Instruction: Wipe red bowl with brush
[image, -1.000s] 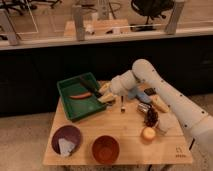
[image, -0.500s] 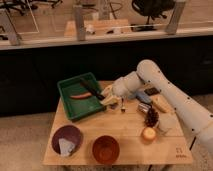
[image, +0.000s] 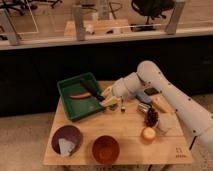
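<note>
The red bowl (image: 105, 149) sits at the table's front edge, right of the purple bowl (image: 67, 139). My gripper (image: 108, 97) is at the right rim of the green tray (image: 70, 107), well behind the red bowl. It is shut on the brush (image: 94, 90). The brush's black handle slants up-left over the tray, and its dark grey head (image: 111, 103) hangs just below the gripper, just right of the tray.
A slim orange-red stick (image: 80, 95) lies in the tray. The purple bowl holds a pale scrap. To the right are a blue tool (image: 142, 97), a dark cone-like object (image: 151, 117), a yellow-orange ball (image: 148, 133) and pale blocks (image: 167, 124).
My gripper has shifted slightly right along the tray's right rim, carrying the brush with it. The bowls have not moved.
</note>
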